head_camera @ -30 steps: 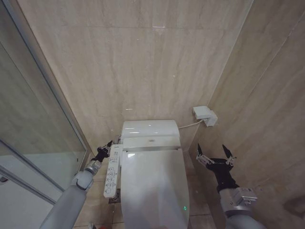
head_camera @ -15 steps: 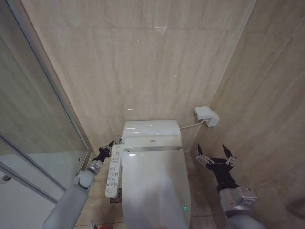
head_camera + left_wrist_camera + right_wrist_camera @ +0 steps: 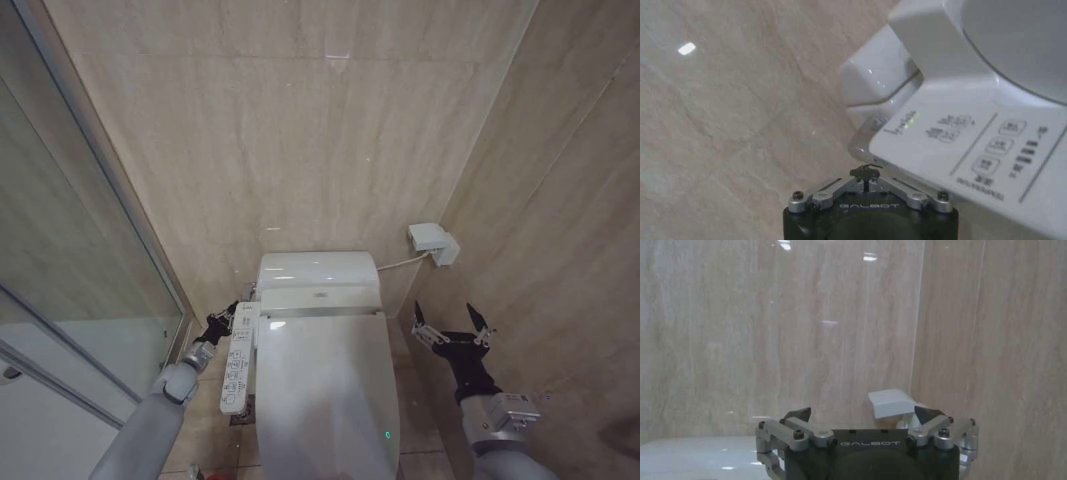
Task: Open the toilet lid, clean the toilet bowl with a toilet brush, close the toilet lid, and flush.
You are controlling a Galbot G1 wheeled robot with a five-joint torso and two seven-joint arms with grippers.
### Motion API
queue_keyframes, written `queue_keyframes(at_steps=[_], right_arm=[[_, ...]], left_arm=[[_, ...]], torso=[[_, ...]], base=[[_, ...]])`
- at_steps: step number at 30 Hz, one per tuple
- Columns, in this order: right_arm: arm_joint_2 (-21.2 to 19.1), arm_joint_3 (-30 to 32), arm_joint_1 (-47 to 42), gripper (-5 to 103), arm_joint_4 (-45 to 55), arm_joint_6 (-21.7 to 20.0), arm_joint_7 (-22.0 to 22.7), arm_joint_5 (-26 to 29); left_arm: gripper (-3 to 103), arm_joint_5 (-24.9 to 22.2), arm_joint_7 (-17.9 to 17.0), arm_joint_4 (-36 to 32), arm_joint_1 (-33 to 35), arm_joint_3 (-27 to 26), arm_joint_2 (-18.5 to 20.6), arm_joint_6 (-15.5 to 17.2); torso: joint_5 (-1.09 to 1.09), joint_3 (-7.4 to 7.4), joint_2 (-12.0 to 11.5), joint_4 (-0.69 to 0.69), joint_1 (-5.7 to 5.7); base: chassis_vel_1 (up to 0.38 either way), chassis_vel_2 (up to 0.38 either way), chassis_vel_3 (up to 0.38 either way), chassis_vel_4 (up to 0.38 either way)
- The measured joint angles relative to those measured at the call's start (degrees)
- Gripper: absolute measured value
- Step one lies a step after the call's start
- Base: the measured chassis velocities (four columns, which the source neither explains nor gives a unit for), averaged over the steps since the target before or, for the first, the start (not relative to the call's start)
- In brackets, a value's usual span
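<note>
Entry: toilet lid (image 3: 325,395) down, left gripper (image 3: 222,322) at the button panel (image 3: 237,360), right gripper (image 3: 451,327) idle

You have the lid lying flat over the bowl, below the tank (image 3: 316,270) at the back wall; the left gripper, fingers pinched together, sits just beside the panel's rear end, while the right gripper hangs with fingers spread wide, well apart from the toilet's right flank. Risk, as a judgement: the closed fingertips so near the panel could press the wrong button, or slide off its edge if the arm drifts. The left wrist view gives you the panel's printed buttons and lit indicator close up; the head view gives both arms at once, plus the wall box (image 3: 432,243), which the right wrist view repeats
</note>
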Motion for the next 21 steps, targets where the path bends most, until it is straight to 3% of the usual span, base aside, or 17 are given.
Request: queue_keyframes(at_steps=[21], right_arm=[[0.0, 0.0, 0.0, 100, 0.0, 0.0, 0.0, 0.0]], left_arm=[[0, 2.2, 0.6, -3.6, 2.1, -1.7, 2.9, 0.0]], torso=[[0.02, -0.01, 0.0, 0.04, 0.0]], base=[[0.0, 0.0, 0.0, 0.0]])
